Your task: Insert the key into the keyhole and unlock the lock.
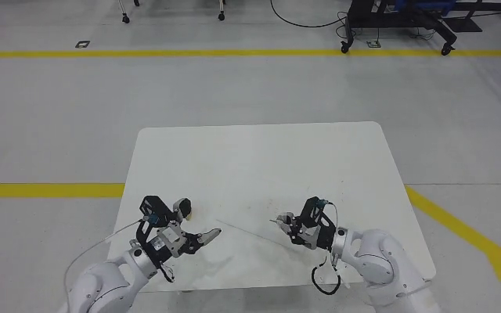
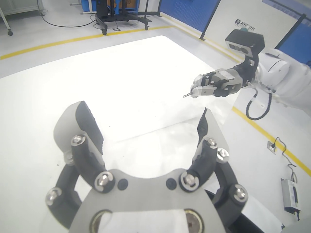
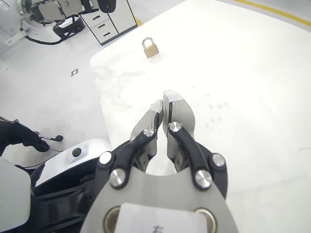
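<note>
Lower centre, the right claw (image 3: 162, 105) is pinched closed on the key (image 2: 186, 95), whose tip pokes out. The left claw (image 2: 144, 113) gapes empty. Farther off, upper centre, the lock (image 3: 150, 49) rests untouched on the tabletop (image 3: 230, 61). Approach step, I judge: next, steady the lock and align the key with it.

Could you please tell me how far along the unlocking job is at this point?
Done: the right pincer is shut on the key. In hand: its tip juts out, apart from the padlock. To do: the padlock stands on the table, shackle closed; the left pincer is open, empty; inserting and turning remain.
</note>
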